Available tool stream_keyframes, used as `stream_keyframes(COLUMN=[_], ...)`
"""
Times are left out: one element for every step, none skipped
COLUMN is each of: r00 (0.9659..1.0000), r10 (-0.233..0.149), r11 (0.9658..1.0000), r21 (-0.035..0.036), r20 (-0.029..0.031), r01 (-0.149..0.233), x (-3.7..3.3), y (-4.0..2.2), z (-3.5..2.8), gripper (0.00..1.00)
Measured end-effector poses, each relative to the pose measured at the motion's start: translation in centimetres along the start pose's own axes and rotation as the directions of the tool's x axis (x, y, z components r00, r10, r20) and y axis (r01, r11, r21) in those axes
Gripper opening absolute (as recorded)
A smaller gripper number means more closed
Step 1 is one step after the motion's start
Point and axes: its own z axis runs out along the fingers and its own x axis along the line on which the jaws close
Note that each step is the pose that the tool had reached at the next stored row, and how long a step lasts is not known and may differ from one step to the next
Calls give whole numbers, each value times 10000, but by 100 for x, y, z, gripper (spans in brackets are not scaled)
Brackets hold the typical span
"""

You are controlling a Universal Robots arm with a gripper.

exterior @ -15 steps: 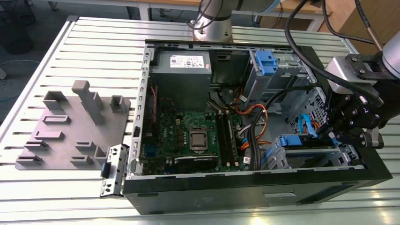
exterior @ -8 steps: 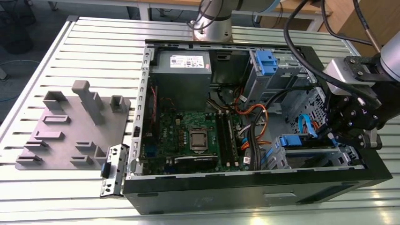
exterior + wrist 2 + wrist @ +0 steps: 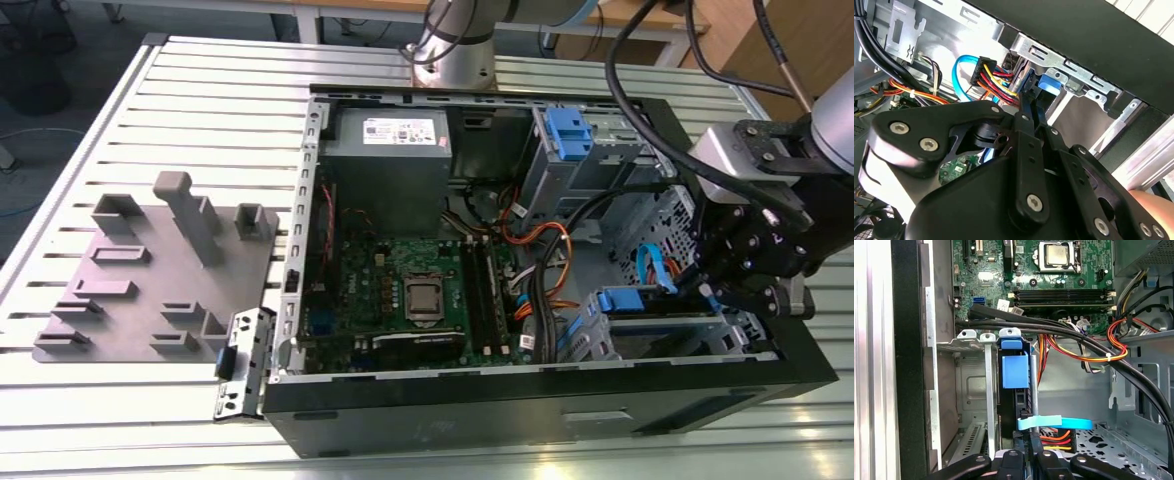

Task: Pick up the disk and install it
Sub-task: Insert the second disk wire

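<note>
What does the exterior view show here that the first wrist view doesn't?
Exterior only: the grey fixture block on the slatted table, the power supply and the blue bracket in the upper bay. First wrist only: the disk standing on edge in the lower drive cage. Shared: the motherboard, the blue data cable and the gripper.

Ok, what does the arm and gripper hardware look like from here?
The gripper is matte black, built of rounded linkage plates fastened with silver screws. Behind it sits a silver-grey wrist block. Thick black cables loop above it.
</note>
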Motion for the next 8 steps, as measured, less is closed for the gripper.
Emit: stream_keyframes(r00=[10000, 10000, 10000, 10000, 10000, 10000, 10000, 10000], r10=[0, -1, 0, 0, 0, 0, 0, 0], r11=[10000, 10000, 10000, 10000, 10000, 10000, 10000, 10000], r21=[0, 0, -1, 0, -1, 0, 0, 0], r20=[0, 1, 7, 7, 7, 6, 3, 1], r01=[0, 1, 0, 0, 0, 0, 0, 0], x=[0, 0, 0, 0, 0, 0, 0, 0], y=[0, 0, 0, 0, 0, 0, 0, 0], z=[0, 1, 3, 4, 4, 3, 2, 1], gripper=[16, 16, 17, 23, 23, 23, 30, 30])
